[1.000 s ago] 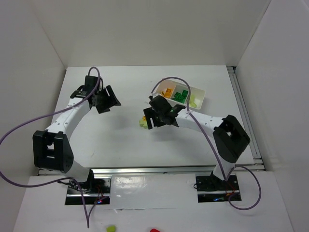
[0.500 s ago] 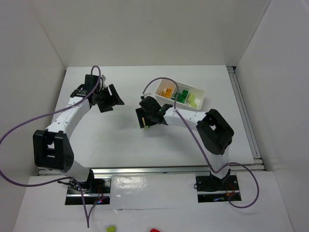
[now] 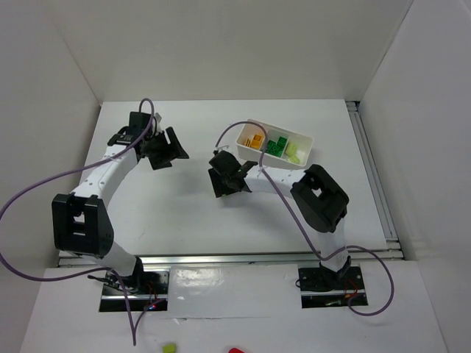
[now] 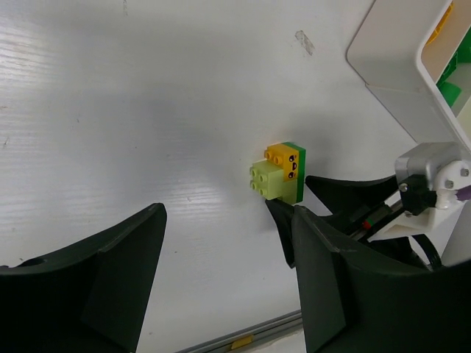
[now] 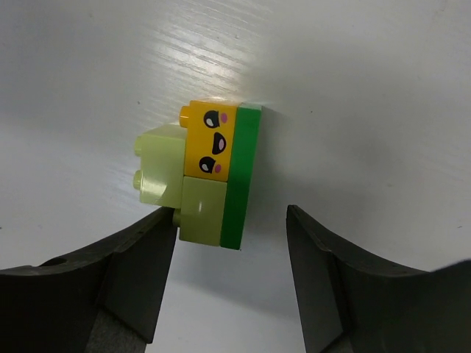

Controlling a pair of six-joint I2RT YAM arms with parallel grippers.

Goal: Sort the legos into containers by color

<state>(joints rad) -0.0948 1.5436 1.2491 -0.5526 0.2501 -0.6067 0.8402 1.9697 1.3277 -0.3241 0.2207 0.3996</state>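
Observation:
A stuck-together cluster of legos (image 5: 213, 176) lies on the white table: a green plate, an orange brick with a face and pale yellow-green bricks. My right gripper (image 5: 232, 228) is open around its lower end. The left finger touches a pale brick and the right finger stands apart from the green plate. From the left wrist view the cluster (image 4: 280, 173) shows with the right gripper's fingers (image 4: 338, 187) beside it. My left gripper (image 4: 221, 294) is open and empty, well short of the cluster. The white tray (image 3: 283, 129) holds orange, green and pale legos in separate compartments.
The tray's rounded corner (image 4: 390, 66) lies just beyond the cluster, to its right. In the top view the right gripper (image 3: 224, 180) covers the cluster, and the left gripper (image 3: 163, 151) hovers to its left. White walls enclose the table on three sides.
My right gripper has moved left until it covers the cluster, and its jaws have narrowed. The right arm's elbow has swung in toward the table's middle. The left arm has barely moved.

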